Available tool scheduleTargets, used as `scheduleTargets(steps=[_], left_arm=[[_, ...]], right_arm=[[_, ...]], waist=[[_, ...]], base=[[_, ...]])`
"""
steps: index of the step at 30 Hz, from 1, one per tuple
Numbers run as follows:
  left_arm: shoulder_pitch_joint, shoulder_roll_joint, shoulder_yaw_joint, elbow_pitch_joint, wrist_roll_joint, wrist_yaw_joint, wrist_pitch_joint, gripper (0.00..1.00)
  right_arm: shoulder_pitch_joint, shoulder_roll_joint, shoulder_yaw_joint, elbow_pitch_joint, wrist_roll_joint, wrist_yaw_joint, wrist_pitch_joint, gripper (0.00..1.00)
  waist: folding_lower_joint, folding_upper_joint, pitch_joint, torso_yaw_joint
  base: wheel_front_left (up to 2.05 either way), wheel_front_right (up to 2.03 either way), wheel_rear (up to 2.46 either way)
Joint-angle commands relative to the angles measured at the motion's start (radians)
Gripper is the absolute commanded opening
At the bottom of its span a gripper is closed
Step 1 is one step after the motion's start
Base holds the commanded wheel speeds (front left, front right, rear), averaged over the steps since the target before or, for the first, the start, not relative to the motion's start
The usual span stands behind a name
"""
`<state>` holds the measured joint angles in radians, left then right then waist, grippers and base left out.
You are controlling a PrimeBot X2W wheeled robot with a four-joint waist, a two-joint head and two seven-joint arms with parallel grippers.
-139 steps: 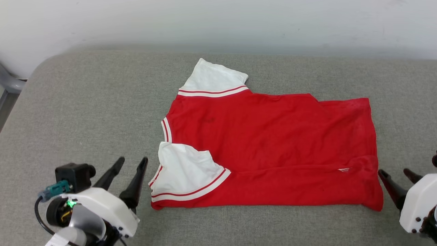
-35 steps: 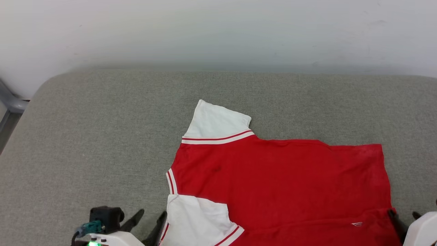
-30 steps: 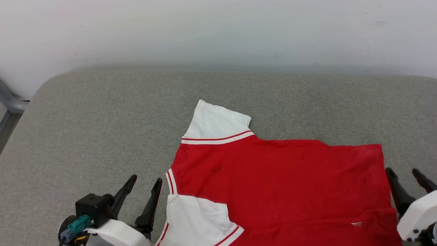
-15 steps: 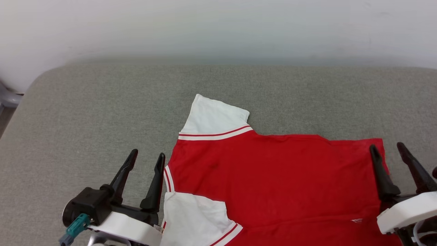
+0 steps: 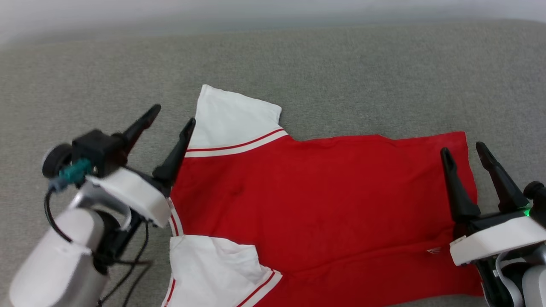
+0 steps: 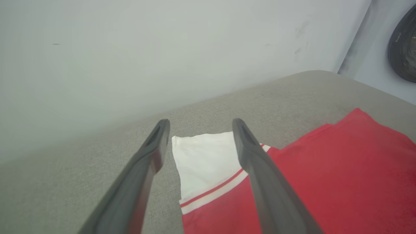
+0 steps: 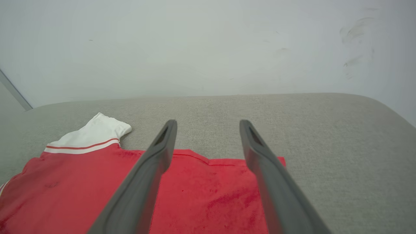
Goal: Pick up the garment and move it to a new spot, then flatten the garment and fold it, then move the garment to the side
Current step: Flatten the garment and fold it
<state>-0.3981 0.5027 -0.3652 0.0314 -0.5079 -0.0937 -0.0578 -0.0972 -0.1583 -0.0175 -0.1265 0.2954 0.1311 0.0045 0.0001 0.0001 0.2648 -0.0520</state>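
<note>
Shirt [image 5: 320,204] lies flat on the grey surface [image 5: 341,55], red with white sleeves and striped trim. Head view takes in the near sleeve [image 5: 213,264], folded onto the body (small white logo [image 5: 433,250] by the hem); the wrist views add the pale wall [image 7: 208,48] behind the shirt. Left hand [image 5: 174,114] open, empty, at the shirt's far sleeve [image 6: 204,159]; right hand [image 5: 462,147] open, empty, over its hem corner.

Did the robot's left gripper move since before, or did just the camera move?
Yes. The left gripper went forward along the garment: its fingertips were beside the near white sleeve, and now they reach the far white sleeve.
</note>
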Motion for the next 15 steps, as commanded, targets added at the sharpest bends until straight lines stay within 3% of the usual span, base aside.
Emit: scheduleTargets(steps=[1, 3, 10, 15], left_arm=[[-0.061, 0.019, -0.008, 0.012, -0.023, -0.012, 0.056, 1.0], [-0.099, 0.04, -0.014, 0.015, -0.034, -0.019, 0.107, 1.0], [-0.359, 0.143, -0.068, 0.108, -0.19, -0.035, 0.456, 1.0], [-0.469, 0.185, -0.1, 0.189, -0.28, -0.037, 0.66, 1.0]], right_arm=[[-0.024, 0.008, 0.001, -0.004, -0.008, -0.001, -0.01, 1.0], [-0.033, 0.013, 0.008, -0.006, -0.006, -0.001, -0.015, 1.0], [-0.078, 0.041, 0.039, 0.005, 0.004, -0.001, -0.047, 1.0], [-0.098, 0.047, 0.052, 0.02, 0.001, -0.001, -0.063, 1.0]], waist=[[-0.0001, -0.0001, 0.07, -0.059], [-0.0001, -0.0001, 0.088, -0.071], [-0.0001, -0.0001, 0.169, -0.14], [-0.0001, -0.0001, 0.21, -0.173]], base=[[0.0, 0.0, 0.0], [0.0, 0.0, 0.0], [0.0, 0.0, 0.0], [0.0, 0.0, 0.0]])
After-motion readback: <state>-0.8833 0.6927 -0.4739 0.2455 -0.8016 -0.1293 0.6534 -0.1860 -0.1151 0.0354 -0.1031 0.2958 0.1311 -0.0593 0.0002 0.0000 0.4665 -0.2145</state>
